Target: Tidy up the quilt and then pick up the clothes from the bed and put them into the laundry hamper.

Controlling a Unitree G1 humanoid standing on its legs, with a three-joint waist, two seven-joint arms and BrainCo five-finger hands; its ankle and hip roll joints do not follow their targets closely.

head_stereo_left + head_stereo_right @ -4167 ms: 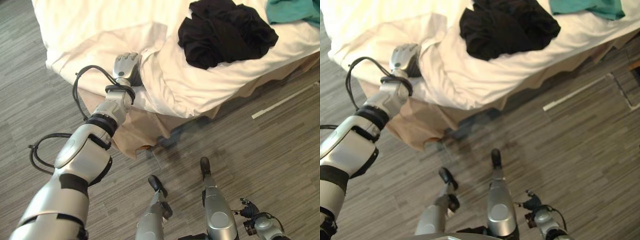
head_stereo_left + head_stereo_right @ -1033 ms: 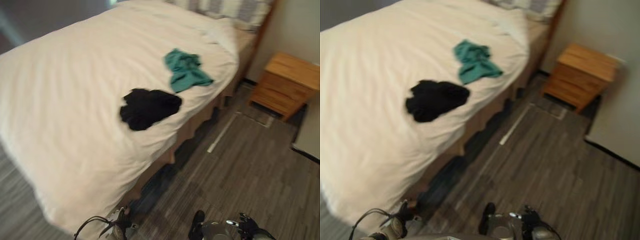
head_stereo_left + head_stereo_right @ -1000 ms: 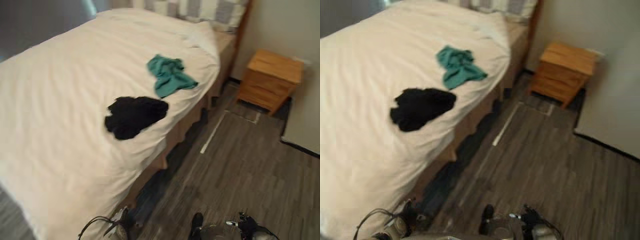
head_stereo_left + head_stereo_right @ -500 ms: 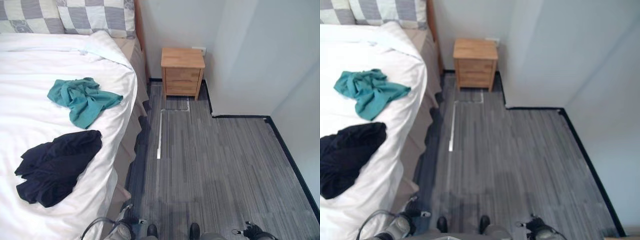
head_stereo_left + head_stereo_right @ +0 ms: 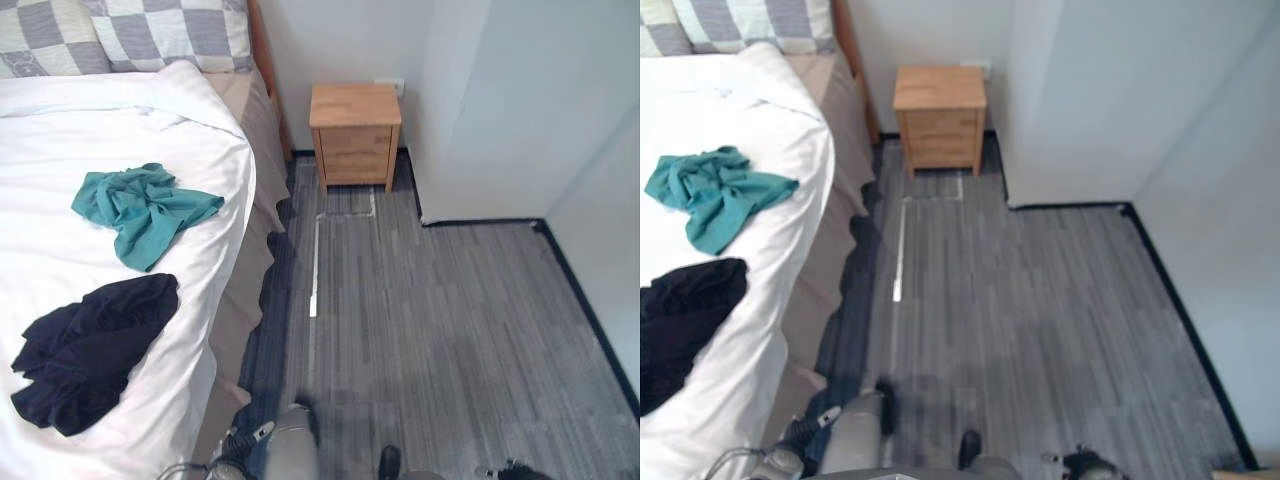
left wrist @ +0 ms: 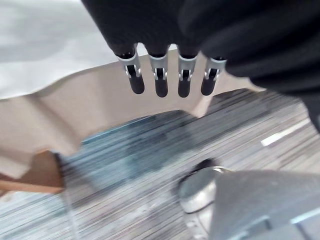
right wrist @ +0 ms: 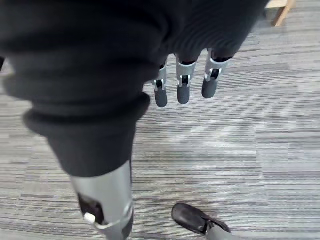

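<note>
my left hand (image 6: 170,75): fingers straight, empty | my right hand (image 7: 185,80): same | black clothes (image 5: 90,350), teal shirt (image 5: 140,205) lying on quilt (image 5: 60,130)

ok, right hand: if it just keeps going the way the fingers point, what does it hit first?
The right hand hangs open, holding nothing, fingers aimed down at the grey plank floor. Nothing lies between in the right wrist view, so it would likely meet bare floor first, though depth is hard to judge.
</note>
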